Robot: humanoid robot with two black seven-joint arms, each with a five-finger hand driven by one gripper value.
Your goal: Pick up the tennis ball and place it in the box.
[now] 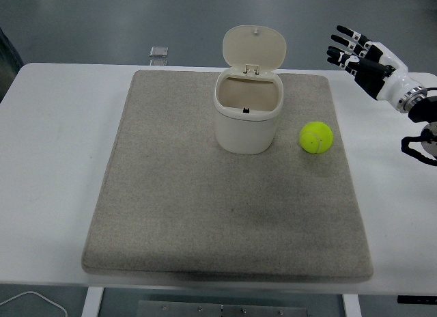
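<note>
You've got a white table (48, 160) with a grey mat (205, 214) covering most of the middle. Bottom left corner, a bit of white cable (31, 300) shows below the table's near edge. At the far edge, just off the mat's back-left area, sits a small grey block (158, 52).

Centre-back of the mat: the box (247, 112), a cream bin standing upright, its hinged lid (255, 48) flipped up and back, opening clear, inside looks bare apart from a small dark mark on the near inner wall.

Just right of the box, near but not touching: the tennis ball (316, 136), yellow-green, resting on the mat close to its right edge.

Far right, you see the right hand (365, 57) raised beyond the mat's back-right corner, well apart from the ball. Fingers (343, 38) are spread wide and straight, pointing up-left, holding nothing. Below it at the right edge, 1 dark curved piece of the arm (422, 143) hangs over the table.
</note>
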